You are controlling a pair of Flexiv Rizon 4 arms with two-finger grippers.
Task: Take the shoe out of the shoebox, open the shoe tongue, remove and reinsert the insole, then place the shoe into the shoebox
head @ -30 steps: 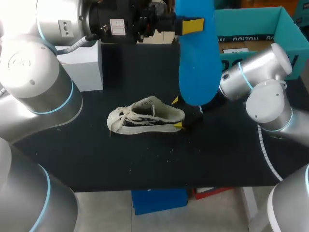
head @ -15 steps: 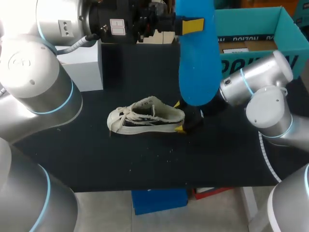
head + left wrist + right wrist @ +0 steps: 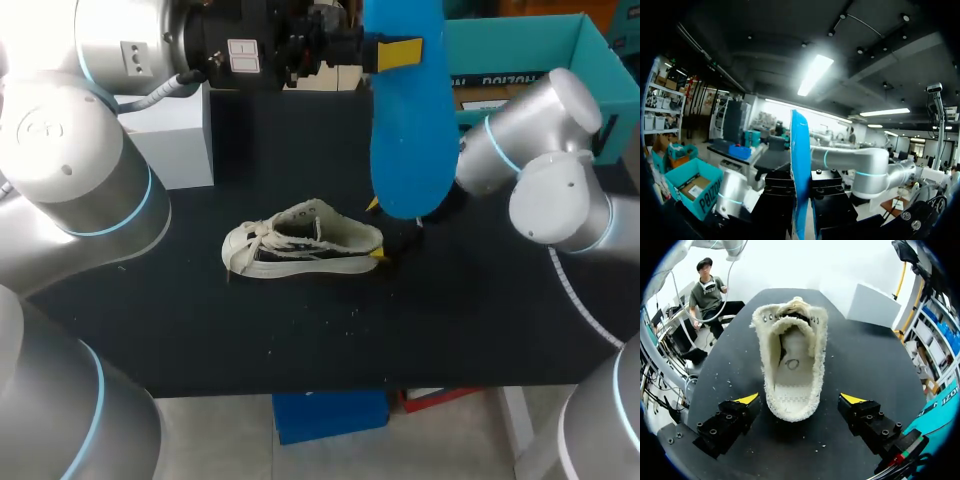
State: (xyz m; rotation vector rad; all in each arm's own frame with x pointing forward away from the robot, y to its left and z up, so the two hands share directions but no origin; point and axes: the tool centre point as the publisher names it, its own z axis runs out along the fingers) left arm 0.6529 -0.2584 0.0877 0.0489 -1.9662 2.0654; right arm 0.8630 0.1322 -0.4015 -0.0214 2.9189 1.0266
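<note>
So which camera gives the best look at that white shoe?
The right wrist view: the shoe lies ahead between the fingers of the open right hand, its opening in full sight. The head view shows it side-on. The left wrist view misses it, showing the blue insole.

The blue insole [image 3: 408, 130], its top cut off, covers most of the right pincer [image 3: 376, 230] from above. The right arm [image 3: 540, 150] hides part of the shoebox [image 3: 520, 45].
</note>
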